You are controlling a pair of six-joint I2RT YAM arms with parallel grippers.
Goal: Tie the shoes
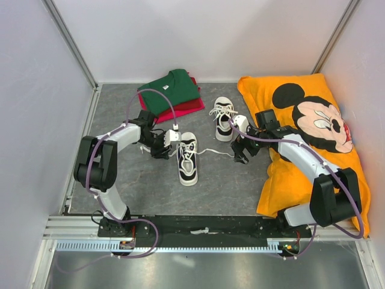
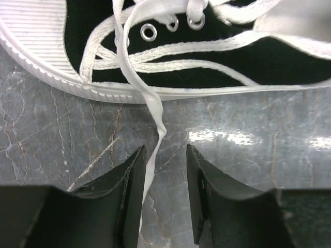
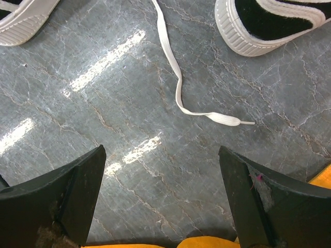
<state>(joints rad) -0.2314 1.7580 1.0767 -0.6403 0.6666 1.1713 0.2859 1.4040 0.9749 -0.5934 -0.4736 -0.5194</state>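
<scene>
Two black sneakers with white soles lie on the grey floor: the near shoe (image 1: 187, 158) and the far shoe (image 1: 224, 118). My left gripper (image 1: 162, 144) is just left of the near shoe. In the left wrist view the shoe's side (image 2: 207, 57) fills the top. One white lace (image 2: 155, 111) runs down from the eyelets and passes between the parted fingers, along the left finger (image 2: 132, 178); the gripper (image 2: 165, 152) is closing. My right gripper (image 1: 240, 152) is wide open over the floor (image 3: 161, 151), just short of the other lace's end (image 3: 222, 119).
A folded green shirt on a red one (image 1: 171, 90) lies at the back left. An orange Mickey Mouse pillow (image 1: 313, 138) covers the right side, and its edge shows under the right gripper (image 3: 207, 243). White walls enclose the floor.
</scene>
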